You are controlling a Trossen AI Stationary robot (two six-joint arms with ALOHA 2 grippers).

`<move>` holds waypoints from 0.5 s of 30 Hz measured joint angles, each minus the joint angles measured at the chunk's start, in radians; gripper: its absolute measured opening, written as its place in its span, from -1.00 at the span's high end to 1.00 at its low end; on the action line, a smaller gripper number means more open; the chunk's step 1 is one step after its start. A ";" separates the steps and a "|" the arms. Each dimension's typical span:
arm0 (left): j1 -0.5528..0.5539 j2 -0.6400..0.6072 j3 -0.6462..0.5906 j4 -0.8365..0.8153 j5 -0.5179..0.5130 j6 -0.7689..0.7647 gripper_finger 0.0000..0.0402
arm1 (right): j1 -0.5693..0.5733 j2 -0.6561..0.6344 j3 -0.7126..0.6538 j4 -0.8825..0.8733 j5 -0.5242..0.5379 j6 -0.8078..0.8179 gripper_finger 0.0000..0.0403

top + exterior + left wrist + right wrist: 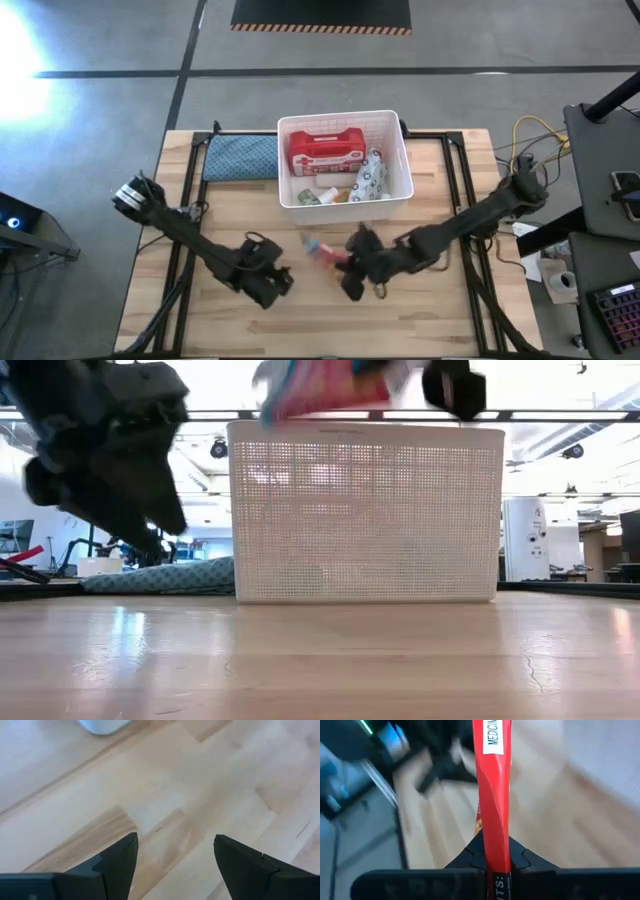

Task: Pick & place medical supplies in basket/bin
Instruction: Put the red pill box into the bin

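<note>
high view: we look straight down on whole table (420,310), both arms. low view: we sit at tabletop height, facing level across wood to white tub (365,510), room behind. left wrist view: close over bare wood, tub corner at edge. right wrist view: very close on red packet (492,795). we share tub between high, low views.
</note>
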 joint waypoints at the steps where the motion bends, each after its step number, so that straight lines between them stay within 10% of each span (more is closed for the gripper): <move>1: -0.011 -0.025 -0.020 0.003 -0.014 -0.028 -0.20 | -0.002 -0.035 0.000 0.010 0.041 -0.008 0.94; 7: -0.040 -0.135 -0.126 0.017 -0.052 -0.131 -0.20 | -0.094 -0.243 0.000 -0.002 0.280 -0.083 0.94; 15: -0.042 -0.196 -0.178 0.065 -0.065 -0.142 -0.20 | -0.424 -0.360 0.001 -0.180 0.133 0.019 0.94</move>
